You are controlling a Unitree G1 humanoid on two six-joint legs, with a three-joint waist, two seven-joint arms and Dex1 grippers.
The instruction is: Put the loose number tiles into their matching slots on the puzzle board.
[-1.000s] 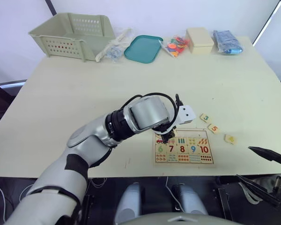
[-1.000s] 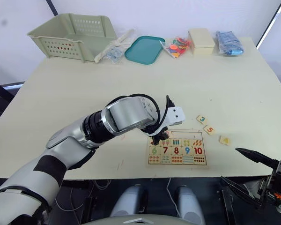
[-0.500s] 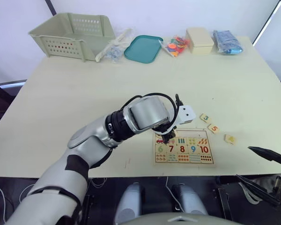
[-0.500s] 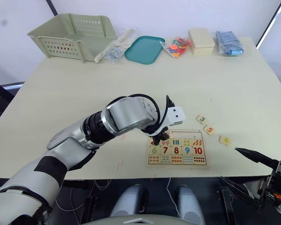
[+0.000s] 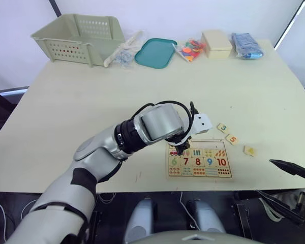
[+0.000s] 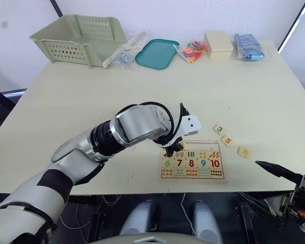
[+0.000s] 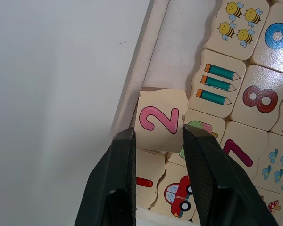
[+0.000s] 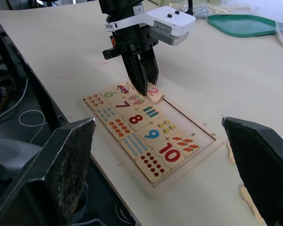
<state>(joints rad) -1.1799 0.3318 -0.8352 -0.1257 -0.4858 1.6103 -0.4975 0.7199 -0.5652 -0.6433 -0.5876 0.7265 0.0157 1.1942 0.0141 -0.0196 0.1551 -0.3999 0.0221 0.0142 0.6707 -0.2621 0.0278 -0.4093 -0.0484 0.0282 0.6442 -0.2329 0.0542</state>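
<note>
a pale table (image 5: 81, 96) carries the board (image 5: 200, 162) at its near edge. at 12 o'clock along the far edge: one basket (image 5: 79, 38), one teal tray (image 5: 156, 52). three loose tiles (image 5: 234, 139) lie at the board's 2 o'clock. left gripper (image 7: 159, 141) pinches the 2 tile (image 7: 159, 121) tilted over the top row's empty slots (image 7: 179, 47). right gripper (image 8: 165, 155) gapes wide.

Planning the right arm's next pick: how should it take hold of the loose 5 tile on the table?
The 5 tile lies flat on the table, right of the puzzle board, near the 3 tile. Probably best from straight above, fingers closing on two opposite edges. The right gripper is already open; the flat pose offers no other grip.
</note>
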